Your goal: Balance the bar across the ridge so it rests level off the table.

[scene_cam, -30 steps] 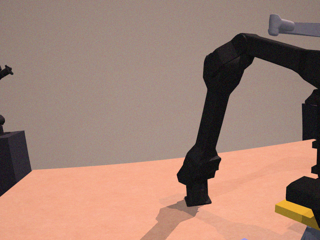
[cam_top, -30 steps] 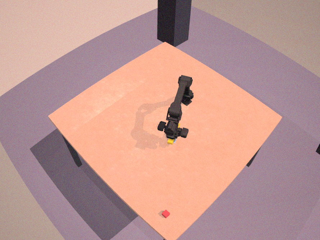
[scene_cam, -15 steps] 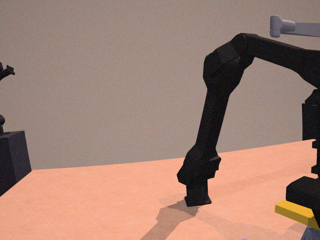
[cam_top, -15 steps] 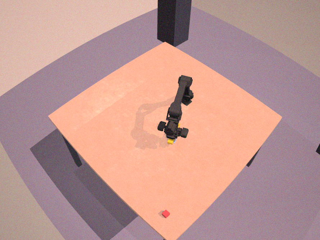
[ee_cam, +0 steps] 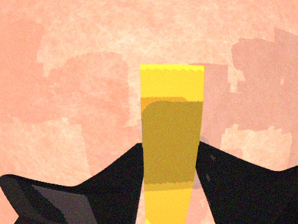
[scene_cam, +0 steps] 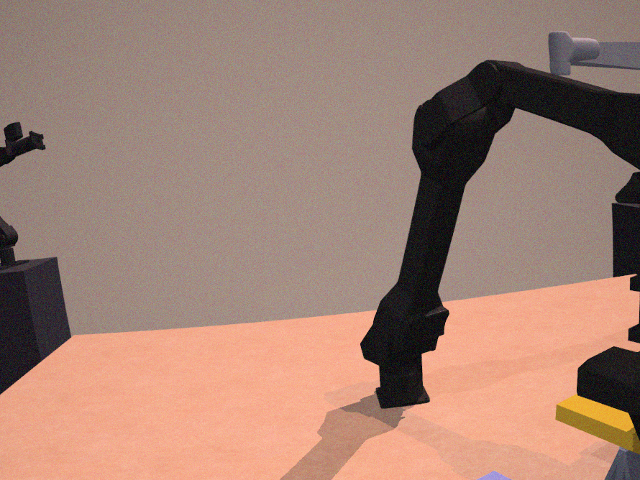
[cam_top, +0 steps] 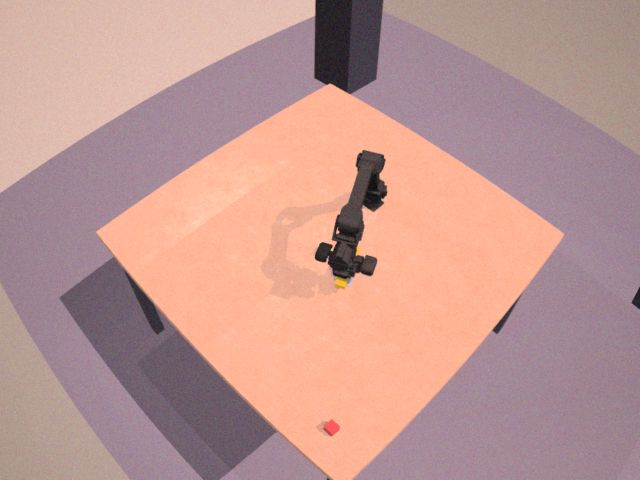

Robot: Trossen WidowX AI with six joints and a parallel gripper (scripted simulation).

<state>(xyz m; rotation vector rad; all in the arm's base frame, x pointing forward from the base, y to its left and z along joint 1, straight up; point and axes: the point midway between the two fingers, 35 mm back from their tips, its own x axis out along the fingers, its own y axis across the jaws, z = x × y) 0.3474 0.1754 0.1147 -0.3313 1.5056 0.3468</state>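
My gripper point(ee_cam: 168, 149) is shut on the yellow bar point(cam_top: 341, 283) point(scene_cam: 594, 419) point(ee_cam: 172, 134), with a black finger on each side of it in the wrist view. The bar stands clear above the table, and one end points away from the fingers. In the exterior view the top of the grey-blue ridge point(scene_cam: 624, 467) shows just beneath the bar at the lower right edge. A pale blue bit of the ridge point(cam_top: 349, 282) shows beside the bar in the top view. Whether bar and ridge touch is hidden. Most of the ridge is hidden, and I cannot tell if the bar is exactly level.
A small red block point(cam_top: 331, 427) lies near the table's front corner. A pale violet tip point(scene_cam: 493, 476) shows at the bottom of the exterior view. Another black arm stands on a dark pedestal point(scene_cam: 36, 310) at the left, and a grey arm point(scene_cam: 584, 49) shows at the upper right.
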